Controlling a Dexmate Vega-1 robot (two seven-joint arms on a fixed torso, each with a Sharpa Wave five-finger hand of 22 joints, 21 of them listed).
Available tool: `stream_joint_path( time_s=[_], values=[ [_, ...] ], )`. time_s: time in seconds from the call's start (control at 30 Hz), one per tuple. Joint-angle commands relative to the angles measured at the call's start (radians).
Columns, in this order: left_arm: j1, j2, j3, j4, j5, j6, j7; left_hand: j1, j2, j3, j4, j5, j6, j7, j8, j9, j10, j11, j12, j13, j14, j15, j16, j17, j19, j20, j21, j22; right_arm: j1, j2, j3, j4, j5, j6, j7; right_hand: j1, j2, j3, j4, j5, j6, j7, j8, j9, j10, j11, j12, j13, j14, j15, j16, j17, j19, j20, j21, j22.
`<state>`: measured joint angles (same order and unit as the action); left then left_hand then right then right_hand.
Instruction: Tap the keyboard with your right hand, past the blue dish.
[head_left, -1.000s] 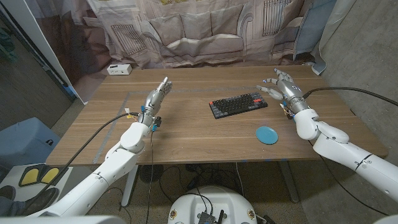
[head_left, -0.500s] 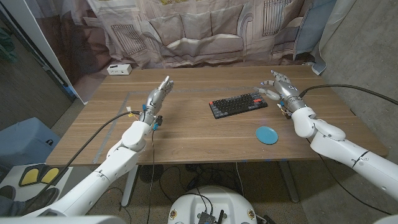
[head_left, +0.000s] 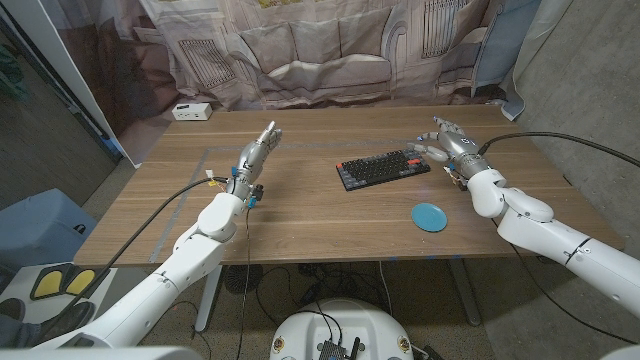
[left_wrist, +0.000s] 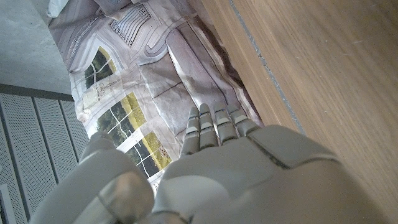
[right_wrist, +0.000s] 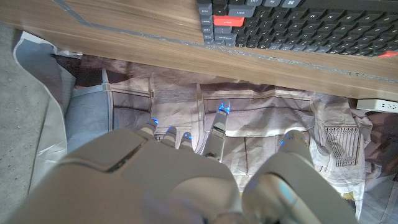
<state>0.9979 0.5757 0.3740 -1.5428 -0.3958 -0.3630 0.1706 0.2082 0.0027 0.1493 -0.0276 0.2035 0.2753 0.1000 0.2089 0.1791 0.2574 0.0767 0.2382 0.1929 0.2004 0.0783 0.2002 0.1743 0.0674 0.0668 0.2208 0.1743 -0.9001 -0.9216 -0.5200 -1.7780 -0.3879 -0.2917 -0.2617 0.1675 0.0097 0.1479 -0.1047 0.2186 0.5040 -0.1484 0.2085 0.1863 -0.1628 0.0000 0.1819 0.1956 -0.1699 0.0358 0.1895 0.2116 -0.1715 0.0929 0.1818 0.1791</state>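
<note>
Right hand (head_left: 447, 140) is beyond the blue dish (head_left: 429, 216) and sits at the right end of the keyboard (head_left: 383, 169), fingers spread and reaching over that end; it grasps nothing. From the head view I cannot tell whether any fingertip is touching the keys or only hovering above them, so I judge the approach as still under way and the tap itself as not confirmed (the contact, if any, is hidden behind the hand's own fingers). What looks to be left: the rest of the approach and a clear press on the keys. The right wrist view shows the hand's back (right_wrist: 168, 180) with fingers extended, and the keyboard's end (right_wrist: 292, 28) ahead of them with open air between, which leans me toward "not yet down". The keyboard is a compact black one with dark keys and two red keys, one at its corner, lying a little askew near the middle of the wooden table (head_left: 300, 215), well apart from the dish, which lies nearer the front edge on the robot's right. Left hand (head_left: 254, 156) hovers on its edge above the left side of the table, fingers straight and together, released, holding nothing. A small white box (head_left: 191, 111) sits at the far left corner.
</note>
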Motion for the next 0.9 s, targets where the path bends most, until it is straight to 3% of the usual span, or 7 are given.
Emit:
stream_joint_path(
  time_s=[0.03, 0.9],
  values=[
    [-0.001, 0.007, 0.000, -0.011, 0.002, 0.013, 0.001, 0.003, 0.005, 0.000, -0.007, -0.001, 0.010, -0.001, -0.003, 0.002, 0.008, 0.004, -0.001, 0.005, 0.007, -0.004, -0.003, 0.005, 0.009, -0.002, -0.006, 0.003, 0.034, 0.006, -0.030, 0.018, -0.004, -0.015, 0.038, 0.004, 0.010, 0.007, 0.000, -0.003, 0.009, 0.000, 0.003, 0.002, -0.007, -0.003, 0.008, 0.002, -0.159, 0.000, 0.009, 0.002, -0.107, -0.006, 0.010, 0.004],
    [-0.034, -0.022, 0.014, 0.048, 0.001, -0.021, -0.013, 0.002, 0.007, -0.001, -0.009, -0.002, 0.018, 0.000, -0.006, 0.002, 0.015, 0.007, -0.003, 0.005, 0.013, 0.000, -0.004, 0.005, 0.011, -0.001, -0.011, 0.003, 0.096, 0.022, -0.081, 0.053, -0.018, -0.062, 0.106, 0.008, 0.019, 0.013, -0.004, -0.005, 0.021, -0.005, 0.003, 0.003, -0.014, -0.005, 0.010, 0.002, -0.163, 0.004, 0.011, 0.001, -0.110, -0.005, 0.013, 0.004]
  ],
)
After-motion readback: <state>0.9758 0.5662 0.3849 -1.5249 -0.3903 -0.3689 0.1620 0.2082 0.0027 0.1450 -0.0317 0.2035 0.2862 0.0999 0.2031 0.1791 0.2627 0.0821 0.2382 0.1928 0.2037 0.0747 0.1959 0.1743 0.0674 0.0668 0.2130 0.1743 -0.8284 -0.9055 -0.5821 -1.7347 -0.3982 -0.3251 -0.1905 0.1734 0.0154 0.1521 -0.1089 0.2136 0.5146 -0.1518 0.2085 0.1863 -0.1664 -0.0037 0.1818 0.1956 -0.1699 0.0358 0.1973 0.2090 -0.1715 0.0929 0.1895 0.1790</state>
